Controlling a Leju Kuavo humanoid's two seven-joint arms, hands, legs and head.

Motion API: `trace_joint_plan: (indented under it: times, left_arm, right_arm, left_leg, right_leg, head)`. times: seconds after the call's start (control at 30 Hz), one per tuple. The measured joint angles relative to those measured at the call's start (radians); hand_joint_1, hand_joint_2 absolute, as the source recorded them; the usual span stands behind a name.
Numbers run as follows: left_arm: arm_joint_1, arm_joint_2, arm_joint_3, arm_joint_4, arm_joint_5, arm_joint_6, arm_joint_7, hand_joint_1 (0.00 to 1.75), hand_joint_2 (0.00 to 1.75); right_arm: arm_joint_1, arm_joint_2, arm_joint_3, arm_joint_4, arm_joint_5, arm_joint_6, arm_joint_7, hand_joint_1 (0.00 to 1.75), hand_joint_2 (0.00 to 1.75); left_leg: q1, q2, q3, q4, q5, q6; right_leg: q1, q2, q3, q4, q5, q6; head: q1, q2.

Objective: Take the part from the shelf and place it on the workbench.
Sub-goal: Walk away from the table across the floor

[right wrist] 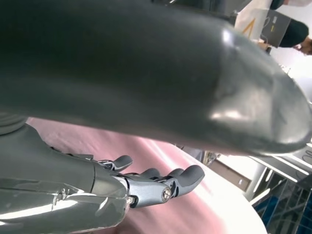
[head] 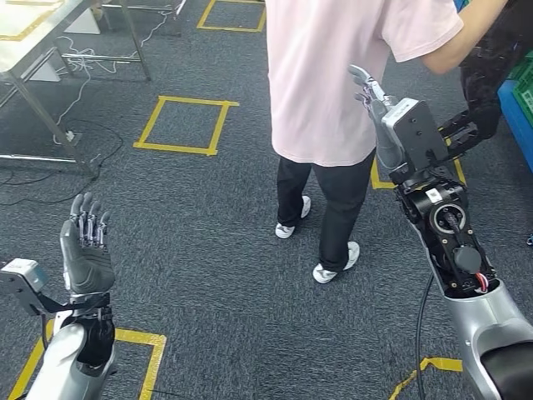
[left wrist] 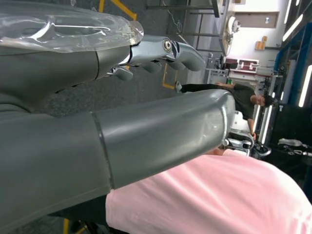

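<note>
My left hand is raised low on the left, fingers up and apart, holding nothing. In the left wrist view its thick thumb and lighter fingers are spread with nothing between them. My right hand is lifted on the right, close to the back of a person in a pink shirt. Its fingers are extended and bare in the right wrist view, with pink cloth just behind them. A black part is held by the person at the upper right.
The person stands directly ahead on grey carpet with yellow tape squares. A metal-legged table stands at the far left with cables under it. Green bins on a blue shelf line the right edge. Another person stands far off.
</note>
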Motion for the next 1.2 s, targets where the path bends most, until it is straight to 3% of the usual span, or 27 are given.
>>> trace_joint_plan:
  times: [0.03, 0.1, 0.17, 0.2, 0.23, 0.3, 0.37, 0.4, 0.43, 0.47, 0.5, 0.53, 0.6, 0.67, 0.73, 0.77, 0.83, 0.9, 0.97, 1.0, 1.03, 1.1, 1.13, 1.2]
  left_arm:
    - [0.0, 0.0, 0.0, 0.0, 0.0, 0.0, 0.0, 0.0, 0.0]
    - [0.001, 0.0, 0.0, 0.0, 0.0, 0.0, 0.0, 0.0, 0.0]
    - [0.002, 0.0, 0.0, -0.001, 0.0, 0.0, 0.0, 0.0, 0.0]
    - [0.003, 0.001, 0.0, -0.002, 0.0, 0.0, 0.0, 0.0, 0.0]
    - [0.003, 0.001, 0.0, -0.003, 0.0, 0.0, 0.0, 0.0, 0.0]
    - [0.003, 0.002, 0.0, -0.004, 0.0, 0.0, 0.0, 0.0, 0.0]
    - [0.005, 0.002, 0.0, -0.005, 0.0, 0.0, 0.0, 0.0, 0.0]
    - [0.007, 0.003, 0.0, -0.005, 0.0, 0.0, 0.0, 0.0, 0.0]
    - [0.009, 0.003, 0.0, -0.005, 0.001, 0.0, 0.0, 0.0, 0.0]
    - [0.011, 0.004, 0.0, -0.005, 0.001, 0.0, 0.0, 0.0, 0.0]
    - [0.011, 0.004, 0.0, -0.005, 0.001, 0.0, 0.0, 0.0, 0.0]
    - [0.011, 0.005, 0.0, -0.005, 0.001, 0.001, 0.0, 0.0, 0.0]
    - [0.008, 0.006, 0.0, -0.005, 0.001, 0.001, 0.0, 0.0, 0.0]
    - [0.007, 0.006, 0.0, -0.005, 0.001, 0.001, 0.0, 0.0, 0.0]
    - [0.006, 0.006, 0.0, -0.006, 0.001, 0.001, 0.0, 0.0, 0.0]
    - [0.005, 0.005, 0.0, -0.007, 0.002, 0.001, 0.0, 0.0, 0.0]
    - [0.003, 0.004, 0.0, -0.008, 0.003, 0.002, 0.0, 0.0, 0.0]
    - [0.004, 0.003, 0.0, -0.008, 0.003, 0.002, 0.0, 0.0, 0.0]
    - [0.008, 0.004, 0.0, -0.008, 0.003, 0.002, 0.0, 0.0, 0.0]
    - [0.009, 0.004, 0.0, -0.008, 0.003, 0.002, 0.0, 0.0, 0.0]
    - [0.009, 0.004, 0.0, -0.008, 0.003, 0.002, 0.0, 0.0, 0.0]
    - [0.009, 0.003, 0.0, -0.008, 0.004, 0.002, 0.0, 0.0, 0.0]
    - [0.008, 0.003, 0.0, -0.008, 0.004, 0.002, 0.0, 0.0, 0.0]
    - [0.006, 0.003, 0.0, -0.009, 0.004, 0.003, -0.001, 0.0, 0.0]
  right_arm:
    - [0.0, 0.0, 0.0, 0.0, 0.0, 0.0, 0.0, 0.0, 0.0]
    - [0.002, 0.0, -0.001, 0.0, 0.0, 0.0, 0.0, 0.0, 0.0]
    - [0.004, -0.001, -0.003, 0.001, -0.001, 0.0, 0.001, 0.0, 0.0]
    - [0.005, -0.001, -0.002, 0.001, -0.001, -0.001, 0.001, 0.0, 0.0]
    - [0.005, 0.0, -0.002, 0.0, -0.001, -0.001, 0.001, 0.0, 0.0]
    - [0.003, 0.0, -0.002, -0.001, -0.001, -0.001, 0.0, 0.0, 0.0]
    - [0.001, 0.0, 0.0, -0.002, -0.001, -0.002, -0.001, 0.0, 0.0]
    - [0.002, 0.0, 0.001, -0.002, -0.001, -0.002, -0.001, 0.0, 0.0]
    - [0.002, 0.0, 0.003, -0.002, -0.001, -0.002, -0.001, 0.0, 0.0]
    - [0.003, 0.0, 0.004, -0.002, -0.001, -0.002, -0.001, 0.0, 0.0]
    - [0.003, 0.0, 0.005, -0.002, -0.001, -0.002, -0.001, 0.0, 0.0]
    - [0.003, 0.0, 0.005, -0.002, -0.001, -0.001, -0.001, 0.0, 0.0]
    - [0.003, 0.0, 0.006, -0.002, -0.001, -0.001, -0.001, 0.0, 0.0]
    - [0.003, 0.0, 0.006, -0.002, -0.001, -0.002, 0.0, 0.0, 0.0]
    - [0.003, 0.0, 0.006, -0.002, -0.001, -0.002, -0.001, 0.0, 0.0]
    - [0.004, 0.0, 0.005, -0.002, -0.001, -0.002, -0.001, 0.0, 0.0]
    - [0.003, -0.001, 0.003, -0.002, -0.001, -0.003, -0.003, 0.0, 0.0]
    - [0.004, -0.001, 0.003, -0.002, -0.001, -0.003, -0.004, 0.0, 0.0]
    - [0.007, -0.001, 0.003, 0.0, -0.002, -0.003, -0.004, 0.0, 0.0]
    - [0.009, -0.001, 0.003, 0.0, -0.002, -0.003, -0.004, 0.0, 0.0]
    - [0.009, -0.001, 0.003, 0.001, -0.002, -0.003, -0.004, 0.0, 0.0]
    - [0.009, -0.001, 0.003, 0.001, -0.002, -0.003, -0.005, 0.0, 0.0]
    - [0.01, -0.001, 0.002, 0.001, -0.002, -0.004, -0.005, 0.0, 0.0]
    - [0.012, 0.0, 0.002, 0.001, -0.002, -0.004, -0.005, 0.0, 0.0]
  left_leg:
    - [0.0, 0.0, 0.0, 0.0, 0.0, 0.0]
    - [-0.003, 0.026, 0.003, -0.003, 0.0, 0.005]
    - [-0.012, 0.09, 0.011, 0.0, -0.01, -0.003]
    - [-0.014, 0.116, 0.014, 0.003, -0.016, -0.012]
    - [-0.015, 0.133, 0.017, 0.008, -0.024, -0.022]
    - [-0.009, 0.105, 0.001, 0.051, -0.055, -0.033]
    - [-0.005, 0.052, -0.059, 0.181, -0.121, -0.039]
    - [-0.005, 0.038, -0.098, 0.257, -0.151, -0.04]
    - [-0.005, 0.031, -0.129, 0.313, -0.166, -0.039]
    - [-0.005, 0.029, -0.142, 0.331, -0.161, -0.037]
    - [-0.006, 0.026, -0.135, 0.305, -0.136, -0.033]
    - [-0.006, 0.019, -0.108, 0.241, -0.097, -0.027]
    - [-0.007, -0.02, -0.039, 0.088, -0.029, -0.015]
    - [-0.009, -0.041, -0.006, 0.016, -0.009, -0.011]
    - [-0.01, -0.021, -0.002, 0.006, -0.006, -0.009]
    - [-0.009, -0.009, 0.002, -0.002, -0.003, -0.005]
    - [-0.006, 0.014, 0.011, -0.018, 0.005, 0.004]
    - [-0.007, 0.035, 0.013, -0.021, 0.006, 0.007]
    - [-0.008, 0.057, 0.012, -0.02, 0.005, 0.006]
    - [-0.007, 0.068, 0.011, -0.019, 0.004, 0.005]
    - [-0.007, 0.078, 0.011, -0.016, 0.002, 0.002]
    - [-0.007, 0.097, 0.011, -0.006, -0.006, -0.008]
    - [-0.01, 0.104, 0.01, 0.0, -0.011, -0.014]
    - [-0.016, 0.119, 0.01, 0.006, -0.016, -0.024]
  right_leg:
    - [0.0, -0.001, 0.0, 0.0, 0.0, 0.0]
    - [0.0, -0.068, -0.061, 0.137, -0.066, 0.006]
    - [0.004, -0.157, -0.055, 0.145, -0.077, 0.002]
    - [0.006, -0.165, -0.028, 0.094, -0.051, -0.005]
    - [0.008, -0.169, 0.014, 0.014, -0.019, -0.016]
    - [0.006, -0.15, 0.015, 0.011, -0.015, -0.028]
    - [0.004, -0.131, 0.014, 0.01, -0.013, -0.036]
    - [0.005, -0.122, 0.013, 0.01, -0.012, -0.039]
    - [0.006, -0.11, 0.012, 0.01, -0.011, -0.039]
    - [0.007, -0.098, 0.012, 0.01, -0.011, -0.04]
    - [0.008, -0.085, 0.012, 0.01, -0.01, -0.04]
    - [0.009, -0.072, 0.013, 0.01, -0.01, -0.04]
    - [0.009, -0.05, 0.012, 0.011, -0.008, -0.037]
    - [0.006, -0.03, 0.007, 0.011, -0.005, -0.029]
    - [0.003, -0.009, 0.002, 0.006, 0.001, -0.016]
    - [0.004, -0.014, -0.001, 0.009, -0.002, -0.012]
    - [0.008, -0.068, -0.029, 0.068, -0.039, -0.006]
    - [0.007, -0.125, -0.088, 0.201, -0.106, -0.002]
    - [0.0, -0.136, -0.133, 0.298, -0.137, 0.006]
    - [-0.004, -0.139, -0.129, 0.294, -0.127, 0.01]
    - [-0.008, -0.144, -0.103, 0.247, -0.099, 0.014]
    - [-0.01, -0.179, -0.026, 0.105, -0.045, 0.02]
    - [-0.009, -0.194, -0.001, 0.054, -0.03, 0.018]
    - [-0.003, -0.2, 0.007, 0.032, -0.031, 0.002]
  head:
    - [0.0, 0.0]
    - [0.01, 0.0]
    - [0.022, 0.0]
    - [0.023, 0.0]
    - [0.023, 0.0]
    - [0.018, 0.0]
    - [0.009, 0.0]
    - [0.006, 0.0]
    - [0.003, 0.0]
    - [0.002, 0.0]
    - [0.002, 0.0]
    - [0.001, 0.0]
    - [0.0, 0.0]
    - [-0.001, 0.0]
    - [-0.001, 0.0]
    - [0.0, 0.0]
    - [0.006, 0.0]
    - [0.012, 0.0]
    - [0.017, 0.0]
    - [0.02, 0.0]
    - [0.023, 0.0]
    - [0.028, 0.0]
    - [0.03, 0.0]
    - [0.027, 0.0]
